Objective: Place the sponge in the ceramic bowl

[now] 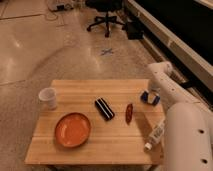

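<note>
The sponge (150, 98) is a small dark-blue block with paler edges near the right edge of the wooden table (115, 145). My gripper (149, 94) is down at the sponge, at the end of the white arm (162, 80) that reaches in from the right. The ceramic bowl (72, 129), orange and shallow, sits empty at the table's front left, far from the sponge.
A black bar with white stripes (104, 109) lies mid-table, with a small red item (129, 113) to its right. A white bottle (155, 135) lies at the front right corner. A translucent cup (48, 98) stands at the left edge. An office chair (106, 14) stands far behind.
</note>
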Controlling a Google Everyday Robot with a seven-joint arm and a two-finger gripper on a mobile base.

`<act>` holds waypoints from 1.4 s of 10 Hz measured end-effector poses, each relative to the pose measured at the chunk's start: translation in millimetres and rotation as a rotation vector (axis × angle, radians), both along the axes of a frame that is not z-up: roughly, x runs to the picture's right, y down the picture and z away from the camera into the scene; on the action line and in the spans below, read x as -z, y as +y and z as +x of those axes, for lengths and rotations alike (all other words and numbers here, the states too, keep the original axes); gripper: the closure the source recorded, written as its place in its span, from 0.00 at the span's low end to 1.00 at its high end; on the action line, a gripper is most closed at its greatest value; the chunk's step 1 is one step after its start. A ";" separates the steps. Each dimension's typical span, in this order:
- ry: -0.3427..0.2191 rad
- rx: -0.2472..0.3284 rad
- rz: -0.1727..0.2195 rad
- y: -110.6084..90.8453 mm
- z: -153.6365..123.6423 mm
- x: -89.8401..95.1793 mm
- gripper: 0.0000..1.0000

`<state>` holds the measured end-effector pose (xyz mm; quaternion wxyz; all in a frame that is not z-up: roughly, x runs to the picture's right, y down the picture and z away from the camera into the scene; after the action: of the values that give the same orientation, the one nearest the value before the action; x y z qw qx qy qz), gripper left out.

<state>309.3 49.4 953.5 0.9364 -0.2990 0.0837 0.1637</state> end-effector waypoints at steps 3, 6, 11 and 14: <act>-0.100 0.036 -0.002 -7.4 -36.8 24.6 1.00; -0.293 0.121 -0.046 -3.5 -105.2 71.1 1.00; -0.572 0.315 -0.029 -2.9 -209.1 146.2 1.00; -0.702 0.448 0.001 18.4 -264.3 182.2 1.00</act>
<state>45.0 67.8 771.3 0.9206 -0.3108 -0.1778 -0.1560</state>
